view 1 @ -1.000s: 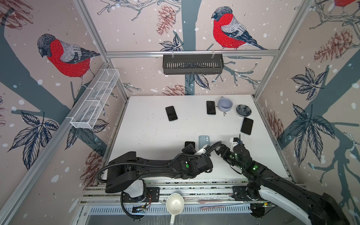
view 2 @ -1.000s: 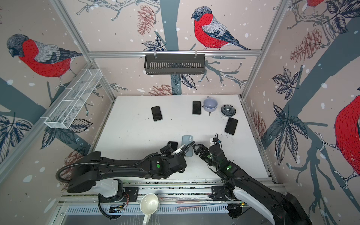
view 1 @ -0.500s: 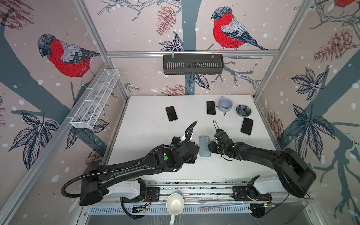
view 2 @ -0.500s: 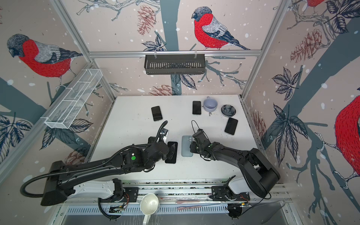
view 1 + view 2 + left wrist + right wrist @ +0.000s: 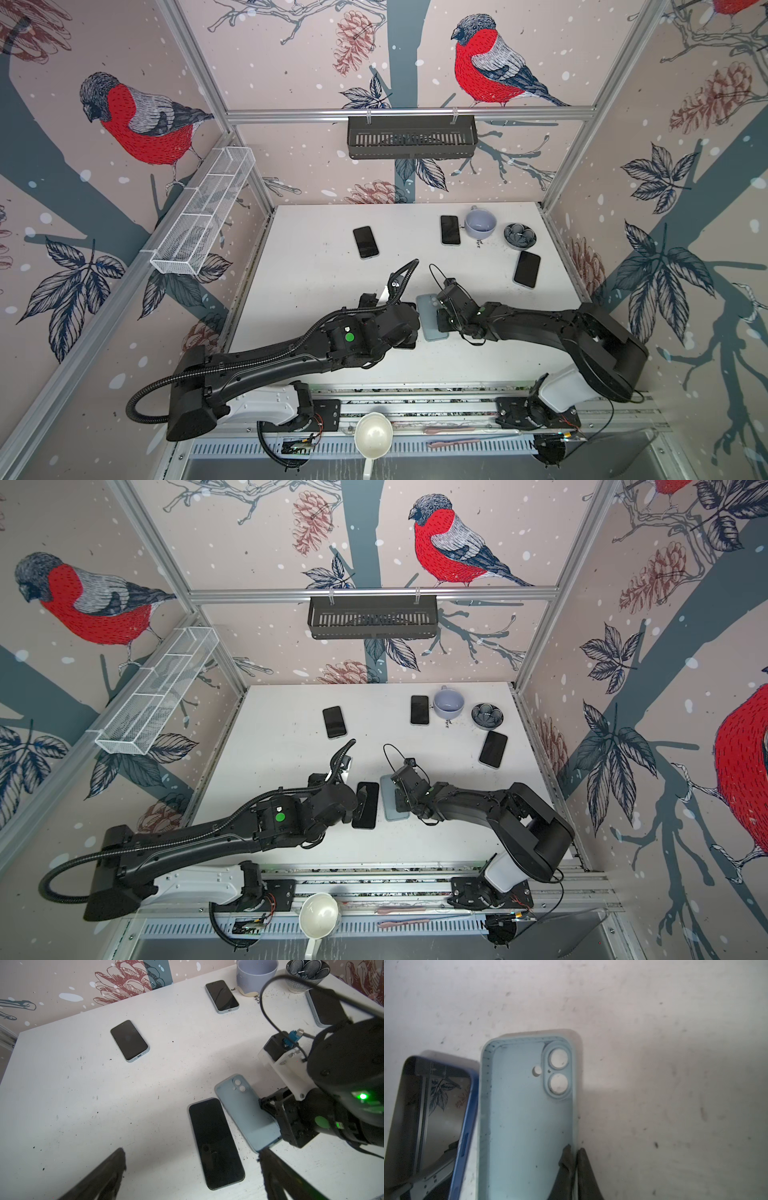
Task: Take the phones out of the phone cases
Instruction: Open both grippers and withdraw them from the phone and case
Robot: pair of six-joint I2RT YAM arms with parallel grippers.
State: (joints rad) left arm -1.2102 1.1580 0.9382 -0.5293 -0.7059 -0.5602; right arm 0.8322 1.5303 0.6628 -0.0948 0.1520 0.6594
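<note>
Looks done: phone [image 5: 216, 1142] out, just beside case [image 5: 527, 1126]. Pinching case wall w/ R jaws; L jaws spread wide. Next: unclamp, retract gently.

The empty case [image 5: 525, 1122] lies open side up on the tabletop [image 5: 675, 1064]. The gripper [image 5: 574, 1150] is closed on its side wall. The phone [image 5: 436, 1115] lies just beside the case, screen up.

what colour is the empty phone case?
Light blue. The phone case shows best in the right wrist view.
</note>
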